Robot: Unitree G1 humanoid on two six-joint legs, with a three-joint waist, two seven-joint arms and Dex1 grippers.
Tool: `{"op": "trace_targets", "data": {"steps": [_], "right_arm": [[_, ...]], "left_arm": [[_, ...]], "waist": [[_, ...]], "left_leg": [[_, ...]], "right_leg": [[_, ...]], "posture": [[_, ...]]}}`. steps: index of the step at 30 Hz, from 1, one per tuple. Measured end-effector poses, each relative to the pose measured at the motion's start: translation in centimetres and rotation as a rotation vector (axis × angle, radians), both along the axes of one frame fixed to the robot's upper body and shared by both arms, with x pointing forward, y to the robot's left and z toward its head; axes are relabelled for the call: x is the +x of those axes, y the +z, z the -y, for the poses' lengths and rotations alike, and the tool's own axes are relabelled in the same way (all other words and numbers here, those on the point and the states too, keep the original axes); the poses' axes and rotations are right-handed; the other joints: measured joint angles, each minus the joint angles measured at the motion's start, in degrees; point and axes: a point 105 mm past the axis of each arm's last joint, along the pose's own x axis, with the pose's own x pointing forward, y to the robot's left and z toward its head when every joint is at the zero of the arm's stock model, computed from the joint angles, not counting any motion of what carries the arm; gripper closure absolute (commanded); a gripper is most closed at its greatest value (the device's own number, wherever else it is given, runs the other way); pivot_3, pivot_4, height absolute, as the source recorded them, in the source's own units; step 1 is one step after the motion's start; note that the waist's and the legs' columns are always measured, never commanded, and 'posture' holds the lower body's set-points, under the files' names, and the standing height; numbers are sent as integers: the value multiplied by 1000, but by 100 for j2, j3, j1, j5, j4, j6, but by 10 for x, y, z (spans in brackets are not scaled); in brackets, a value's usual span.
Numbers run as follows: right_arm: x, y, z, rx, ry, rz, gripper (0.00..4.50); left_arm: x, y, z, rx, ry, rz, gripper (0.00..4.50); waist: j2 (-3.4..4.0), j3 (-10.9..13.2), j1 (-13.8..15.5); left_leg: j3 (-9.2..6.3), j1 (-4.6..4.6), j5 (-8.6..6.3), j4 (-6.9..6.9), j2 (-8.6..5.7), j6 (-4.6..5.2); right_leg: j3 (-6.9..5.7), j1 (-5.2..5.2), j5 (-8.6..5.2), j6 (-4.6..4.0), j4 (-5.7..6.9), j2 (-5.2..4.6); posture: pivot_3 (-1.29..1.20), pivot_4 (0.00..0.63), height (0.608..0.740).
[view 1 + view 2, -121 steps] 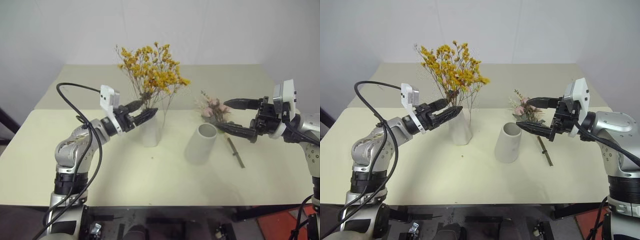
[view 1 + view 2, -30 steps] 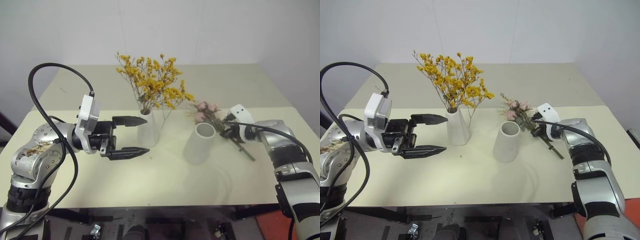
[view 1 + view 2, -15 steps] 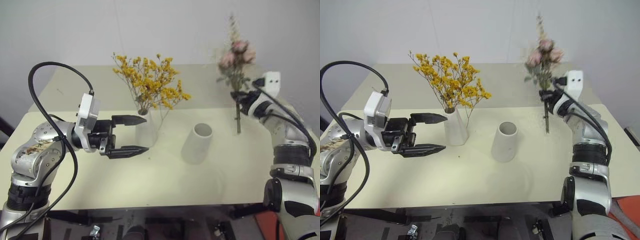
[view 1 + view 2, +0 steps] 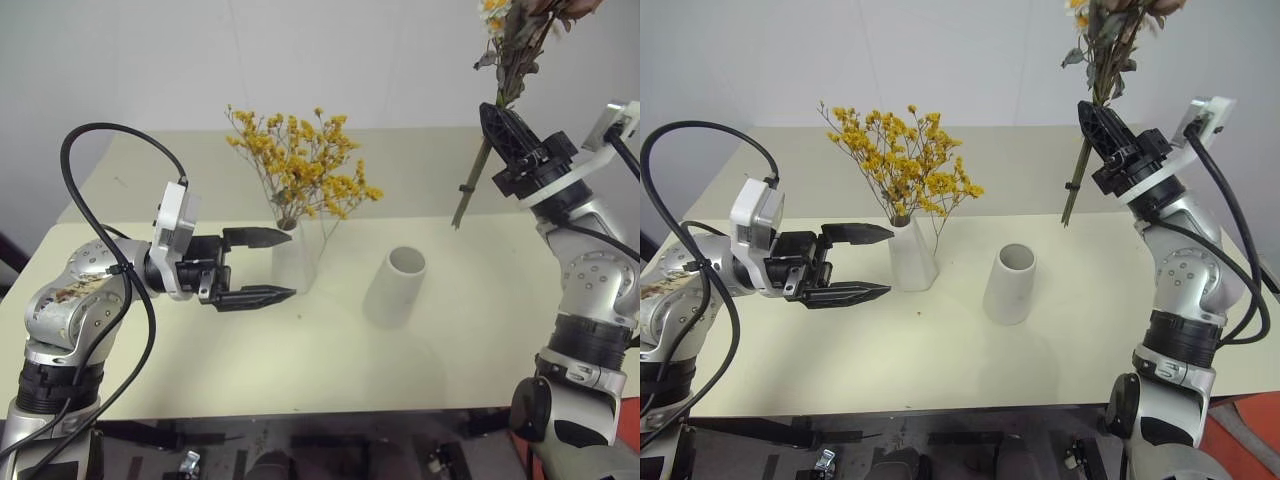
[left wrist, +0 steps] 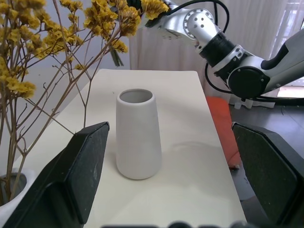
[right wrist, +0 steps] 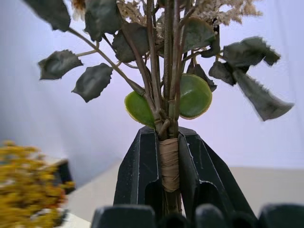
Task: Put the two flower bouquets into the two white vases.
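Rose bunch pinched in our right gripper above the table, yellow spray in slim vase, our left gripper spread wide beside it, wide vase empty.

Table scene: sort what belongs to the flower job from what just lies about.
Job:
yellow bouquet, in slim vase
rose bouquet, clamped in right gripper
wide vase, empty
left gripper, open

Lying about:
red object beside table
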Motion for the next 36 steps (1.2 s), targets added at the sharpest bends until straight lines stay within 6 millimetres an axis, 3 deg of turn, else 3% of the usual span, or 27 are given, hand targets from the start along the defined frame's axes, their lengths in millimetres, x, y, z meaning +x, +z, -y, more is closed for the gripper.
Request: {"op": "trace_targets", "data": {"steps": [5,13,36], "right_arm": [[-13,-14,-20,-32,60,3,4229],[-28,-5,-43,-36,103,83,4229],[-22,-55,-68,-152,28,77,4229]], "left_arm": [[2,2,1,1,-2,-8,0],[3,6,0,-3,-14,-4,0],[2,9,0,0,-27,5,0]], "waist": [[1,0,-7],[1,1,-2],[2,1,-3]], "left_leg": [[1,2,0,2,-1,0],[-1,5,0,0,-1,0],[-1,6,1,1,-1,-1]], "right_leg": [[1,-1,0,0,-1,0],[1,-1,0,0,0,2],[2,-1,0,0,-1,2]], "posture": [[0,150,740],[0,150,740],[0,150,740]]}}
